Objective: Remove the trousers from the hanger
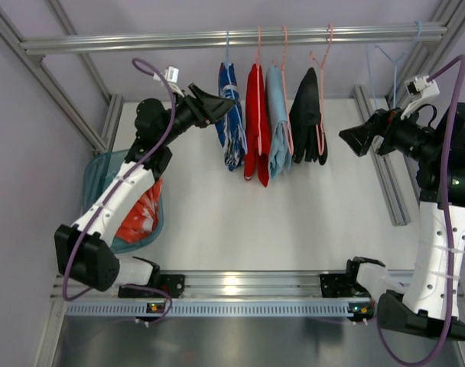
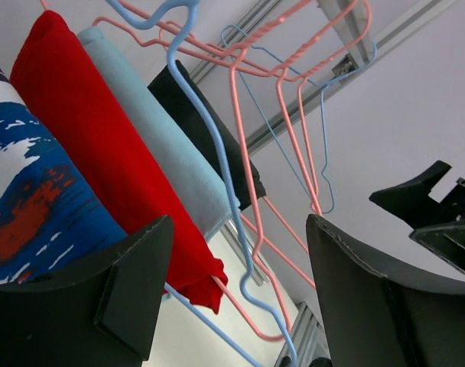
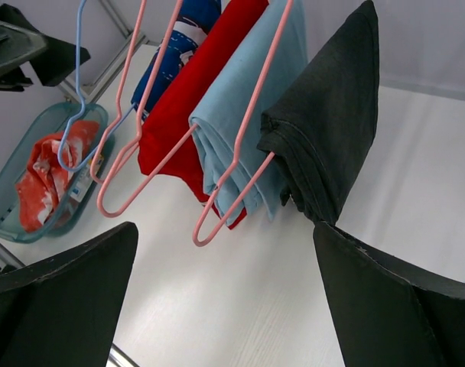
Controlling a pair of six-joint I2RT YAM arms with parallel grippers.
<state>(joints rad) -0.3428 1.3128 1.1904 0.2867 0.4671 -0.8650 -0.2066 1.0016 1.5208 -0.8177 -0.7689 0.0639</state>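
The trousers (image 1: 231, 115), blue with white and red streaks, hang folded over the light-blue wire hanger (image 1: 227, 47) at the left end of the row on the rail. My left gripper (image 1: 219, 107) is up against their left side, jaws apart. In the left wrist view the trousers (image 2: 34, 206) lie by my left finger (image 2: 133, 283), and the hanger wire (image 2: 209, 145) runs through the gap of my gripper (image 2: 240, 222) without touching either finger. My right gripper (image 1: 349, 138) stands open to the right of the garments, holding nothing, as its own view of the gripper (image 3: 225, 229) confirms.
Right of the trousers hang a red garment (image 1: 255, 122), a light-blue one (image 1: 278, 126) and a black one (image 1: 309, 115) on pink hangers (image 3: 232, 164). A bare blue hanger (image 1: 393, 69) hangs at the rail's right end. A teal basket (image 1: 95, 180) with orange-red cloth sits at the left.
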